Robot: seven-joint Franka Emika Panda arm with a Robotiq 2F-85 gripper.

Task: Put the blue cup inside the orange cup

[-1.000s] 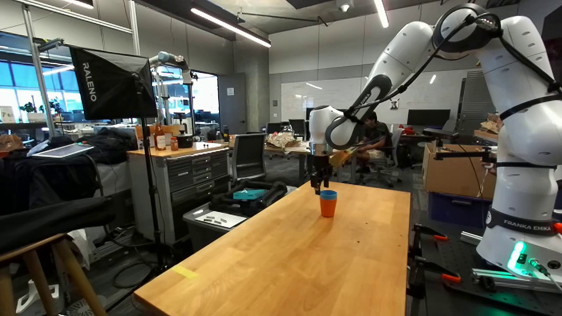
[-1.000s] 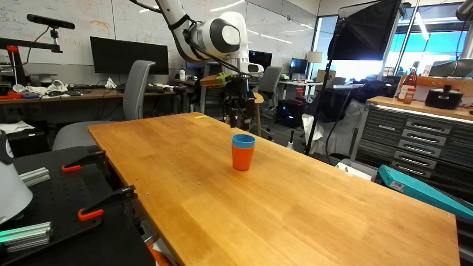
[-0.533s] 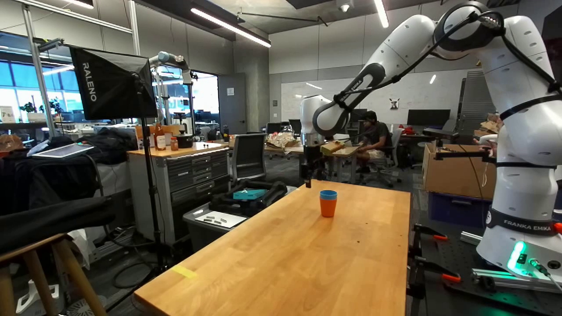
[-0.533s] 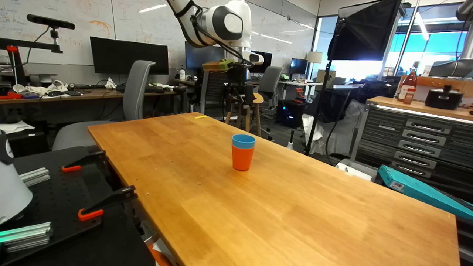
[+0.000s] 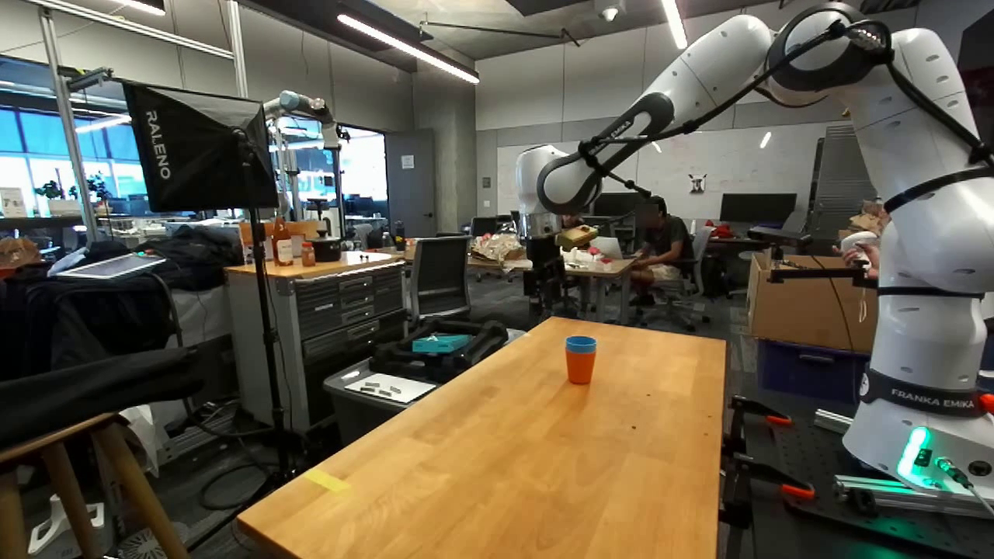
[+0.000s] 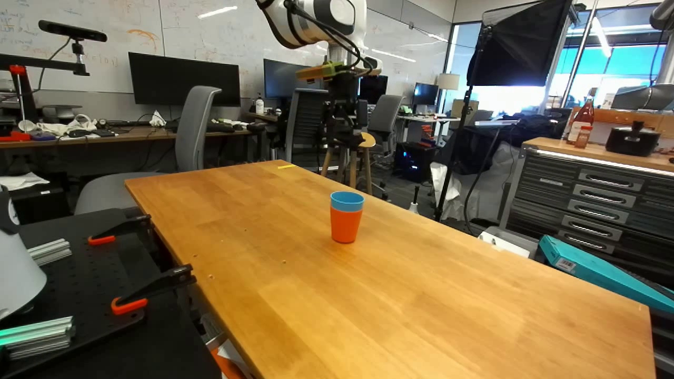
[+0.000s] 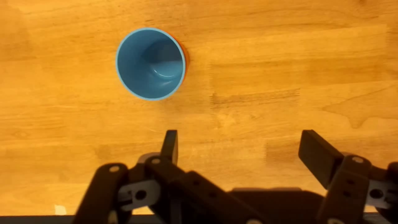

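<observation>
One softbox lamp stands at the far left of an exterior view, unmoved and of no bearing on the task. Next, to its right, come the jaws, and here lies the change: a second ago they hung close by the cups, and now they have risen and drawn further left, well apart from them. In the wrist view they are spread wide, with nothing held between them.

Lower and a little further right, the blue cup sits upright inside the orange cup, which stands on the tabletop. Neither has shifted as the jaws withdrew; both exterior views show a band of blue above the orange rim, and it looks level. How deep the inner cup reaches is hidden by the orange wall.

At the far right rises the arm, its wrist end now carried higher than before. My judgement is that the release was clean and the nesting the task asks for is done. All that seems left is to retreat without letting a stray knock tip the pair.
</observation>
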